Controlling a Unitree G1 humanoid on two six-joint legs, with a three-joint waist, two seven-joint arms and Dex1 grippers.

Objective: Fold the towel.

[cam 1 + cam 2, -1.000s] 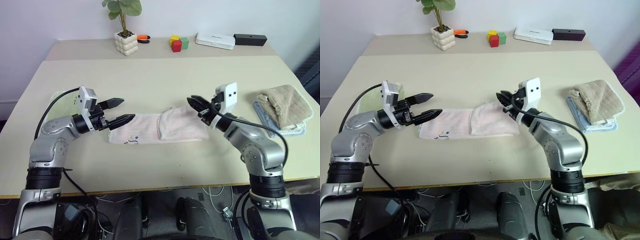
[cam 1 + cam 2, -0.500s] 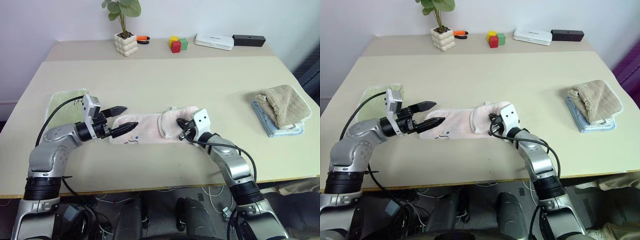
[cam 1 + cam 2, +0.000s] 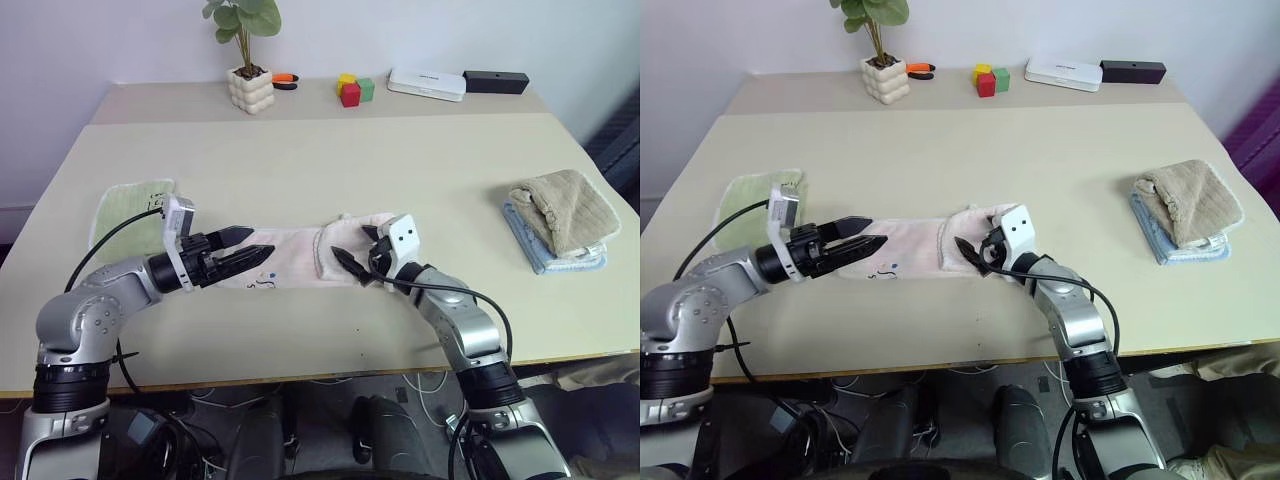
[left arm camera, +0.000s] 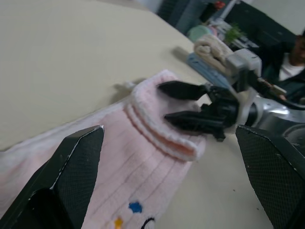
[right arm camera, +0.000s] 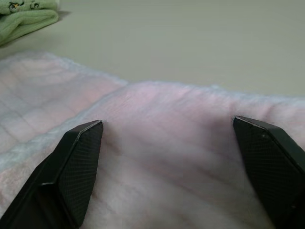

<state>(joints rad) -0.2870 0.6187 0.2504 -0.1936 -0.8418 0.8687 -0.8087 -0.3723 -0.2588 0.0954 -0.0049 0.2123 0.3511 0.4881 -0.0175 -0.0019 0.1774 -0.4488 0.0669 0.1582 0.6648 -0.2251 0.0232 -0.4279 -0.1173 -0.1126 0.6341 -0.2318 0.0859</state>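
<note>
Beige table (image 3: pixel 300 160): pink towel (image 3: pixel 290 262) flat, long axis left-right.

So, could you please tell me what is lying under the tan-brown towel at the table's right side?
A folded light blue cloth lies under the tan-brown towel, its edges showing along the near and left sides. The towel covers the rest, so anything else beneath cannot be seen.

Pale pink towel (image 3: pixel 300 255) with dark squiggle print, light green towel (image 3: pixel 125 207), tan-brown towel (image 3: pixel 565 208).
</note>
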